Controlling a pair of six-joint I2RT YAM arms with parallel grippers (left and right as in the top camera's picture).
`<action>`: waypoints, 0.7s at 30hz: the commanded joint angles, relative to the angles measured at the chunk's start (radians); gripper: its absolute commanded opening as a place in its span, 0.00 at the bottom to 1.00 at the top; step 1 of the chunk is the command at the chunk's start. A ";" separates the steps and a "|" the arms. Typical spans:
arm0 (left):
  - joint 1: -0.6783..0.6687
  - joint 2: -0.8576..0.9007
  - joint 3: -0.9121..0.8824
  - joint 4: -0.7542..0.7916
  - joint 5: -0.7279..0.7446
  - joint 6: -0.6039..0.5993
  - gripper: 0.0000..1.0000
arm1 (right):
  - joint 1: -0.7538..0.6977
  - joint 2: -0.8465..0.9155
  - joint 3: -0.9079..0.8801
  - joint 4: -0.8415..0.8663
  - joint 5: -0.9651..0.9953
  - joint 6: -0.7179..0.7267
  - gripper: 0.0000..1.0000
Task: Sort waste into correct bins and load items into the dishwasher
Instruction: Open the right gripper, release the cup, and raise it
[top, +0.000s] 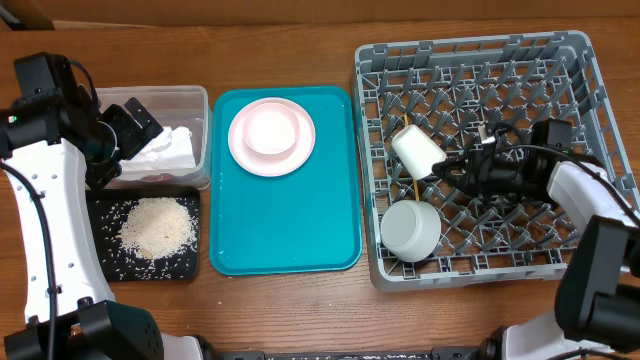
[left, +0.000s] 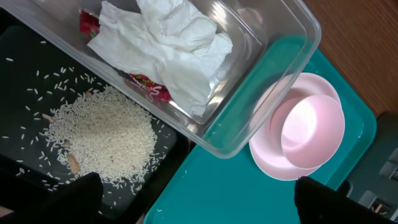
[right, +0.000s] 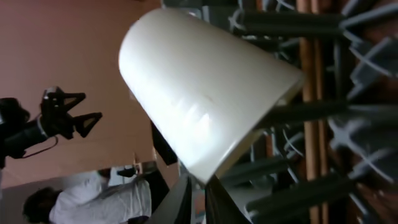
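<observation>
Wooden table (top: 300, 312) | left gripper (top: 135, 122) wide above tub (top: 203, 100) | right gripper (top: 447, 170) narrow, level, at cup (top: 418, 150)

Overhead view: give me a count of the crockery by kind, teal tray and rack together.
Plate: 1, on the teal tray
Bowl: 2, one bowl on the plate, one bowl in the rack
Cup: 1, lying in the rack
Total: 4
</observation>
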 joint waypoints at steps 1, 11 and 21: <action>0.003 -0.008 0.021 0.002 0.006 0.001 1.00 | -0.002 -0.098 0.032 -0.064 0.205 0.005 0.11; 0.003 -0.008 0.021 0.002 0.006 0.000 1.00 | 0.005 -0.282 0.125 -0.202 0.544 0.107 0.13; 0.003 -0.008 0.021 0.002 0.006 0.001 1.00 | 0.185 -0.417 0.214 -0.206 0.771 0.107 0.13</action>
